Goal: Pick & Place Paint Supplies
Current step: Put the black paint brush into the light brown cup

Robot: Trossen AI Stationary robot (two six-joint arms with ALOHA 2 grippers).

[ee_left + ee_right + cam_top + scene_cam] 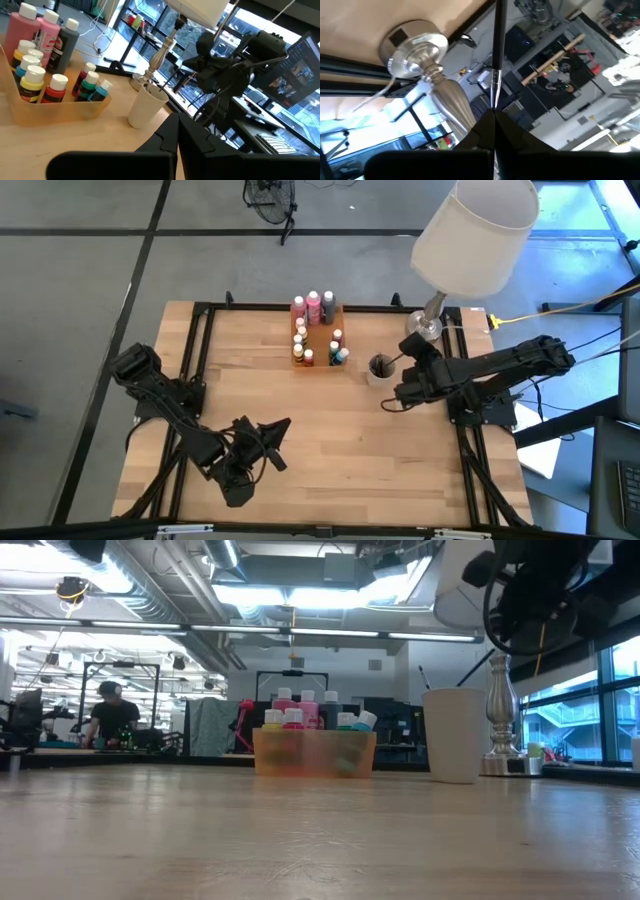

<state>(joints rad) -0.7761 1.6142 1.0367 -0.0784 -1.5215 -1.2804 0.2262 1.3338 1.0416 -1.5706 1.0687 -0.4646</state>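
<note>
Several small paint bottles (315, 330) stand upright in a translucent orange tray (315, 753) at the table's far middle. Right of the tray stands a white cup (380, 370) with dark paintbrushes (152, 86) in it. My right gripper (390, 402) hovers just to the right of the cup and is shut on a thin dark paintbrush (496, 45). My left gripper (272, 435) waits above the near left of the table, shut with nothing in it, pointing toward the tray and the cup. My right gripper pinches the paintbrush between its two shut fingers, just behind the silver ferrule (494, 90). The brush runs along the fingers and sticks straight out past the fingertips. Its dark handle runs on out of the wrist picture.
A lamp with a white shade (475, 230) and a silver foot (425, 325) stands at the far right, close behind the cup. A black frame (200, 360) rims the wooden table. Bare wood lies in the middle and near the front edge.
</note>
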